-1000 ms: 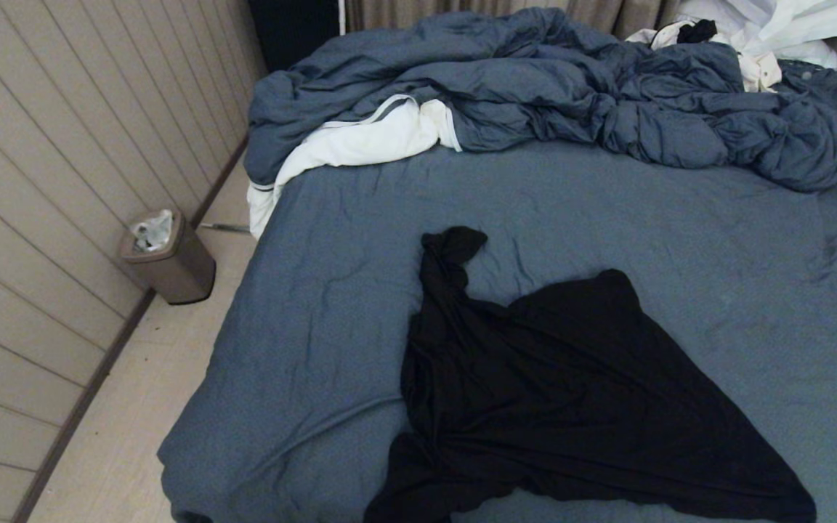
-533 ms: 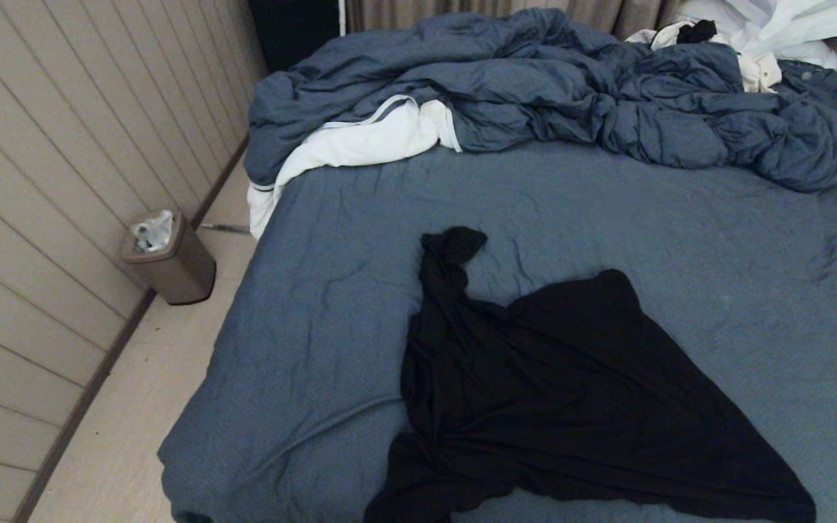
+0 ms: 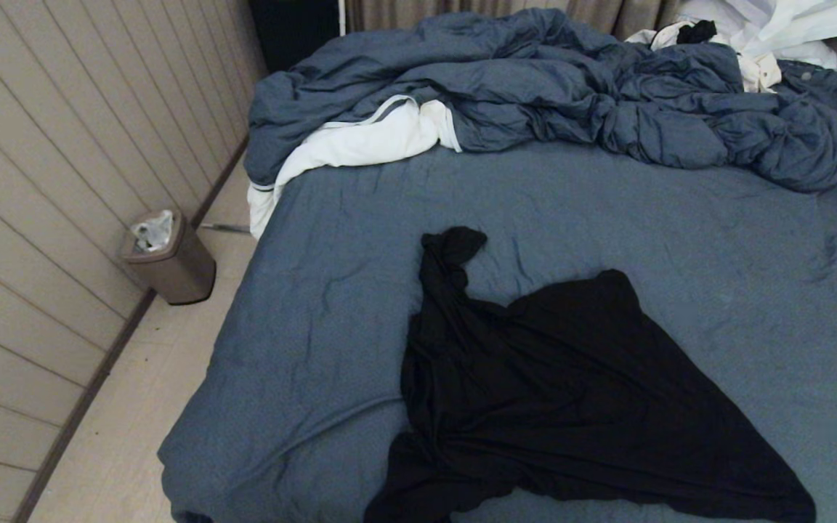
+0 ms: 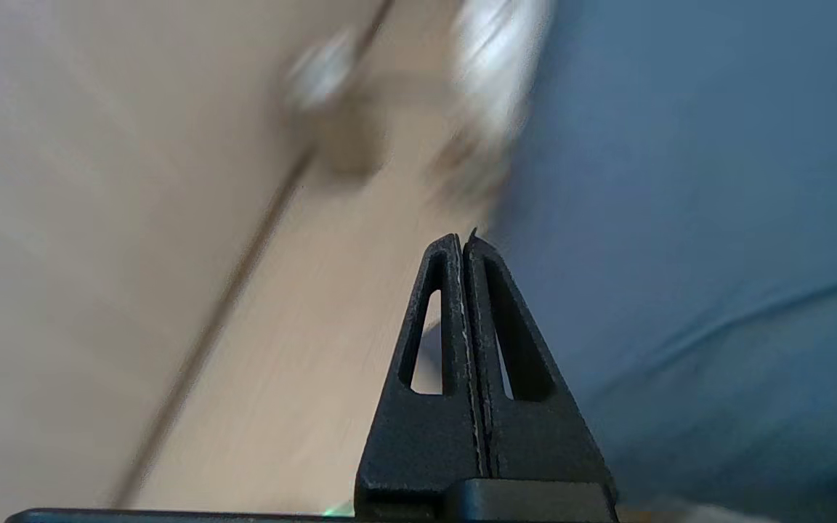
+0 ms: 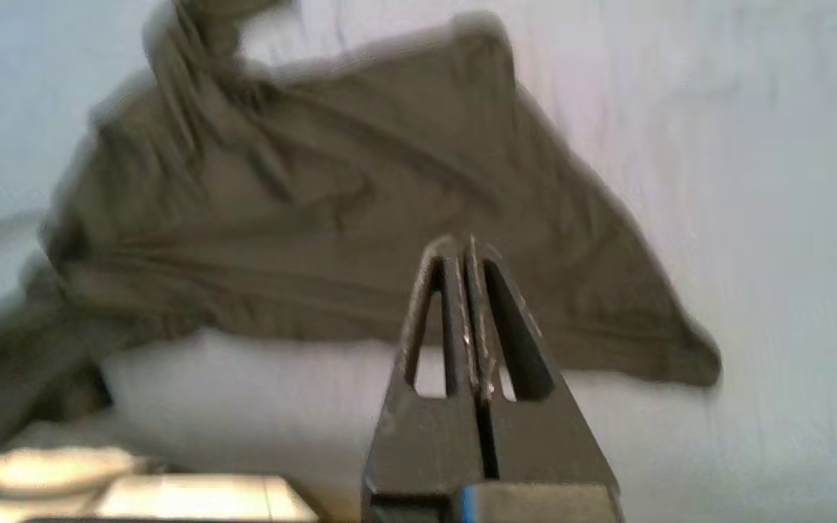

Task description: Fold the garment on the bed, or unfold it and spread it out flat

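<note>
Spreading across most of the frame, the bed (image 3: 360, 290) is giving you room; the duvet (image 3: 571, 87) is crowding its upper part. The garment (image 3: 571, 407) is lying rumpled lower centre. Left gripper (image 4: 462, 243) and right gripper (image 5: 466, 247) are pinched together, empty, off the cloth.

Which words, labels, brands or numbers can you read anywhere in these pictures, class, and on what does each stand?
None can be read.
The garment shows only plain black cloth; no print faces up.
The bed, the duvet and the bin carry no lettering.
</note>
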{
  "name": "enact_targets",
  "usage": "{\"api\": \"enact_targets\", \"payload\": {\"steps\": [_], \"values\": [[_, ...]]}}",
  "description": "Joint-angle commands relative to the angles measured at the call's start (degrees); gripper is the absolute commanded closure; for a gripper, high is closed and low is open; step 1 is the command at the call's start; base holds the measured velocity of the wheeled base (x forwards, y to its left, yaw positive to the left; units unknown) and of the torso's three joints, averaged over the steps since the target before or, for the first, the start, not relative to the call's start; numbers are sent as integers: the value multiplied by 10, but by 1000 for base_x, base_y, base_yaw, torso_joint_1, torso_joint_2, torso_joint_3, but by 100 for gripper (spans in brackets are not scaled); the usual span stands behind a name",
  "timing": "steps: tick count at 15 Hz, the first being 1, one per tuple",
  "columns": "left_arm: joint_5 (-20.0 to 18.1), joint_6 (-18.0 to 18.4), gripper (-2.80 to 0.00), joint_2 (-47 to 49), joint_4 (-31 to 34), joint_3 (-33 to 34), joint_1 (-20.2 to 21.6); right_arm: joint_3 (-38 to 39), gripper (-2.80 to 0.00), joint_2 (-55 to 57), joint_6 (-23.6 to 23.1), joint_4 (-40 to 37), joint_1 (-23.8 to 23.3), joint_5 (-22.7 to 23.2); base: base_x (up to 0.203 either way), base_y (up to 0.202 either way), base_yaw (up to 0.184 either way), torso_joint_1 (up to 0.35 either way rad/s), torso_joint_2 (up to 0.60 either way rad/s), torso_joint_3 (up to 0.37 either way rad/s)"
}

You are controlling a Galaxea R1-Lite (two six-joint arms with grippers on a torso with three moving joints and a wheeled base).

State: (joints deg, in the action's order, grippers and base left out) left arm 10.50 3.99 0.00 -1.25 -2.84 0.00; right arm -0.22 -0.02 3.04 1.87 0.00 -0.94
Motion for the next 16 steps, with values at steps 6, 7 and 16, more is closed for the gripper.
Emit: {"api": "enact_targets", "payload": {"steps": [6,7,16], "values": [[-36,-48,0,2,6,7,0,2,0,1,-16,2,0,2,0,0,0,0,0,0],[-36,-20,0,2,7,7,0,2,0,1,-16,2,0,2,0,0,0,0,0,0],[-123,-14,0,2,15,27,0,2,0,1,-30,2,1,4,0,0,0,0,0,0]]}}
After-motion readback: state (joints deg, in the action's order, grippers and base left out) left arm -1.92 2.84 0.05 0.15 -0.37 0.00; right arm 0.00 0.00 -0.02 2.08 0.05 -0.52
